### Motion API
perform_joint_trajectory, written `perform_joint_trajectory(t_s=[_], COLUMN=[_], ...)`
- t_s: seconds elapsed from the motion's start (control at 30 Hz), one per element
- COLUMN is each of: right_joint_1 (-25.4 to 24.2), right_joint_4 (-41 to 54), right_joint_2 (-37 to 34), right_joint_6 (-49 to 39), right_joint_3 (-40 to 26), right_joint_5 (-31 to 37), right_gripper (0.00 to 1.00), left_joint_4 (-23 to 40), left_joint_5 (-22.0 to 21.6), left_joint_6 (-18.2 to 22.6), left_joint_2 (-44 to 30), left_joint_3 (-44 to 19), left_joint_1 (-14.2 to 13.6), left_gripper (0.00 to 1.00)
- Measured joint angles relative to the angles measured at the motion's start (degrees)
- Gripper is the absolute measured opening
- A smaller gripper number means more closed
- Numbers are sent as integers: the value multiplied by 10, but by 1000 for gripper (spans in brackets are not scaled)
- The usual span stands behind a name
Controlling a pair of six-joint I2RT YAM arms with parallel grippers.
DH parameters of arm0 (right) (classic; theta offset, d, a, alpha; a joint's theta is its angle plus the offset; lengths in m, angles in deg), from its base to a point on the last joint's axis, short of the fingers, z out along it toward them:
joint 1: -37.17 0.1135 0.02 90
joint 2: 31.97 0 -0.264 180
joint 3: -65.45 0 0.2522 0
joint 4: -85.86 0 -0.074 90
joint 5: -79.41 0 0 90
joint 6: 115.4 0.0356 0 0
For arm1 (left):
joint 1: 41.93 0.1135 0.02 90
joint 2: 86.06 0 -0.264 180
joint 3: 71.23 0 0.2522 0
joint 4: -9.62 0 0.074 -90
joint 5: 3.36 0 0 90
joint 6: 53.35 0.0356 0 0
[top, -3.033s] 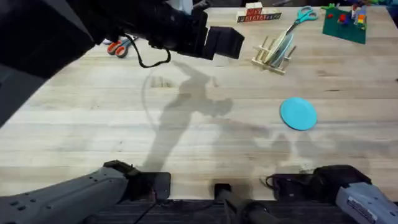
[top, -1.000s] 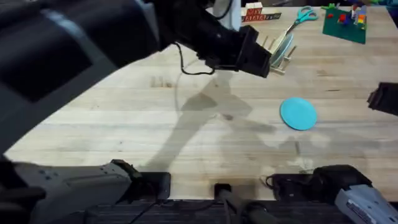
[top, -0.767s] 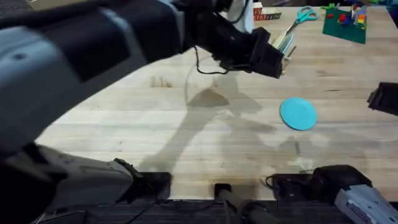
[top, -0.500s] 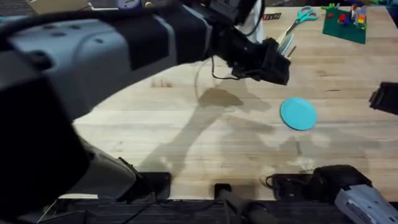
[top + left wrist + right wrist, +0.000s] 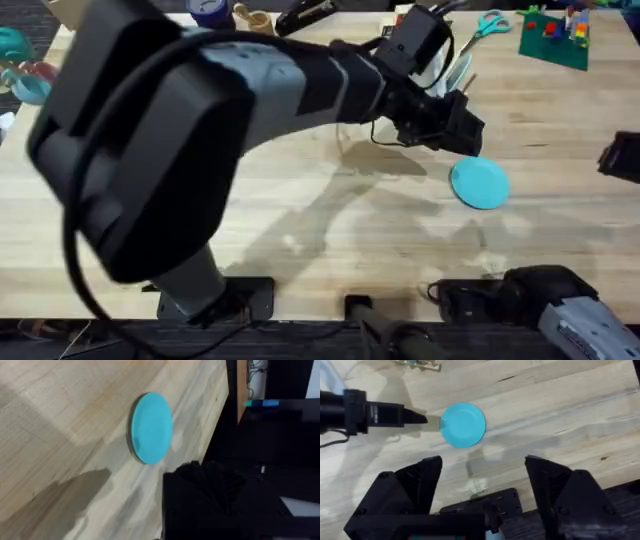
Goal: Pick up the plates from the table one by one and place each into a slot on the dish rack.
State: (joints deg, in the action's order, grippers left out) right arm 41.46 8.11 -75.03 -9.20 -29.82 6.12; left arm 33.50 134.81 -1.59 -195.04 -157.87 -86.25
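Observation:
A teal plate (image 5: 480, 183) lies flat on the table (image 5: 300, 230), right of centre. It also shows in the left wrist view (image 5: 150, 427) and the right wrist view (image 5: 463, 425). My left gripper (image 5: 462, 126) reaches across from the left and hovers just up-left of the plate's rim; the right wrist view shows the left gripper (image 5: 417, 418) close beside the plate. Behind the left arm, the dish rack (image 5: 452, 92) is partly hidden, with a pale blue plate (image 5: 458, 70) standing in it. At the table's right side my right gripper (image 5: 482, 460) hangs open, above and nearer than the teal plate.
Teal-handled scissors (image 5: 490, 22) and a green board with toy bricks (image 5: 555, 38) lie at the far right. Lettered blocks (image 5: 405, 14) sit behind the rack. Cups and a bowl (image 5: 215, 10) stand at the far left. The left arm (image 5: 200, 110) spans the table's middle.
The left arm has swung right and forward, from beside the rack down towards the teal plate. The right gripper has come into the overhead view at the right edge. The teal plate has not moved.

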Motion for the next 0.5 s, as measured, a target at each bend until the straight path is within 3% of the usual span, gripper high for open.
perform_joint_trajectory(t_s=[0.23,0.5], right_joint_1=[0,0], right_joint_4=[0,0], right_joint_2=[0,0], right_joint_6=[0,0], right_joint_3=[0,0], right_joint_5=[0,0], right_gripper=[996,996], left_joint_4=[-39,-52], left_joint_5=[-28,-45], left_joint_6=[-56,-79], left_joint_2=[-40,-72], left_joint_3=[0,0], left_joint_1=[-21,-44], left_gripper=[42,42])
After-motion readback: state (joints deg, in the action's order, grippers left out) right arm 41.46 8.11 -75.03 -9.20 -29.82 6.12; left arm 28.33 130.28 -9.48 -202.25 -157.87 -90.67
